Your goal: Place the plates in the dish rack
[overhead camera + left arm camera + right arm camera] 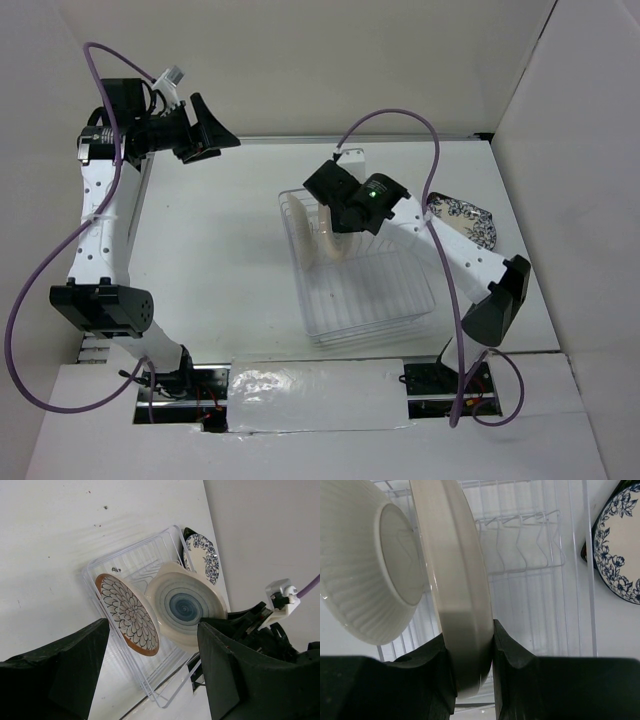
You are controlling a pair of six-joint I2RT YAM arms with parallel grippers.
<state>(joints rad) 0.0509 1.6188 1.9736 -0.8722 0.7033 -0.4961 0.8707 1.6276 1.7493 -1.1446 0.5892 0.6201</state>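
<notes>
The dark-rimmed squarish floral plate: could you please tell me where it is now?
In the top view, the dark-rimmed squarish floral plate sits on the white table at the right, beyond the right wall of the silver wire dish rack.

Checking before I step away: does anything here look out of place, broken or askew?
Nothing broken or spilled. Only the dark-rimmed squarish floral plate sits outside the silver wire dish rack, on the white table beside it. The right gripper holds a white blue-centred round plate.
</notes>
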